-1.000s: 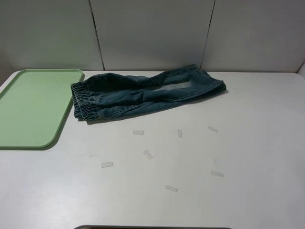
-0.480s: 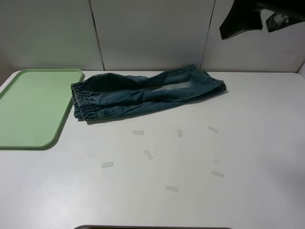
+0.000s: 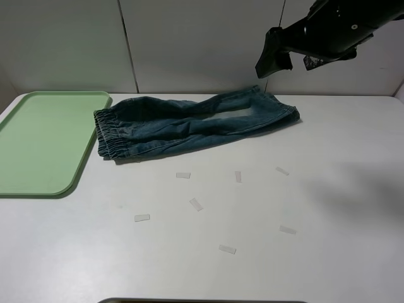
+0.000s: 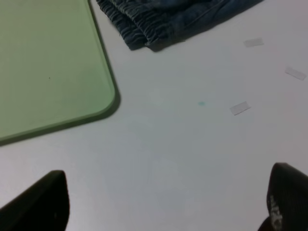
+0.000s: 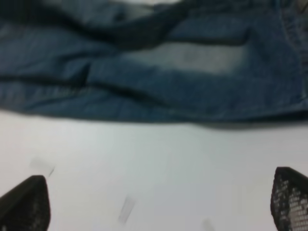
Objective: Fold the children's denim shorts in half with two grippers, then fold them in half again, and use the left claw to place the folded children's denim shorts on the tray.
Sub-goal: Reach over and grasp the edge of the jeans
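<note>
The right gripper point(image 3: 274, 57) hangs in the air with its jaws wide apart and nothing between them. In its wrist view the two black fingertips point(image 5: 24, 204) stand at the far edges of the picture. The left gripper point(image 4: 168, 204) is also wide and empty, over the bare table point(image 3: 328, 252).

The children's denim shorts point(image 3: 189, 126) lie flat but wrinkled on the table. They are below the right gripper and a little in front of it, and ahead of the left gripper and well apart from it. Their long axis runs from one gripper's side to the other. The elastic waistband points toward the left gripper's side, just beside the corner of the tray point(image 3: 38, 145). The leg hems point to the right gripper's side, almost under it, and lie slightly farther from the robot.

I think the main danger is an uneven grasp. The legs lie partly one over the other, so a claw may pinch only the upper layer and leave the lower one on the table. If the two grippers lift to different heights, the fold line becomes crooked. The waistband is also very near the tray rim, so a pull toward that side may push cloth onto the rim.
</note>
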Controlling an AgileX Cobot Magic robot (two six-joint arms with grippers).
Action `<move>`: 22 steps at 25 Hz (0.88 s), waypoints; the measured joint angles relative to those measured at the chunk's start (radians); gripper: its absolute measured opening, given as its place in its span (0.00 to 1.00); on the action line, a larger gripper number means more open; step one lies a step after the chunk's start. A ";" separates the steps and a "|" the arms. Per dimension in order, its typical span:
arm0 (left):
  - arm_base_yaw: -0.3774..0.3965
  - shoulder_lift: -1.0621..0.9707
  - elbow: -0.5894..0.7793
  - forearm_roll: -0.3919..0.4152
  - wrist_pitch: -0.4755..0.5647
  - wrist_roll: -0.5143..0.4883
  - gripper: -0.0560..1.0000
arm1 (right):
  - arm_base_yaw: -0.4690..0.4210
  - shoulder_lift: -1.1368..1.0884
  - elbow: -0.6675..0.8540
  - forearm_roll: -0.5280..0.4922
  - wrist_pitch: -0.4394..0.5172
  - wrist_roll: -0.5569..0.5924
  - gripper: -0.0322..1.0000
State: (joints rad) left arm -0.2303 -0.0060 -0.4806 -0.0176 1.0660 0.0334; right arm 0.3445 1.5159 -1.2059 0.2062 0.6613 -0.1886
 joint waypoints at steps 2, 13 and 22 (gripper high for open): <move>0.000 0.000 0.000 0.000 0.000 0.000 0.82 | -0.048 0.045 -0.012 0.054 -0.023 -0.060 0.70; 0.000 0.000 0.001 0.002 -0.001 0.000 0.82 | -0.207 0.410 -0.412 0.067 0.088 -0.146 0.70; 0.000 0.000 0.001 0.002 -0.002 0.000 0.82 | -0.237 0.702 -0.651 0.032 0.197 -0.173 0.70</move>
State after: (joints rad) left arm -0.2303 -0.0060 -0.4799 -0.0157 1.0642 0.0334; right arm 0.1077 2.2175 -1.8565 0.2385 0.8579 -0.3612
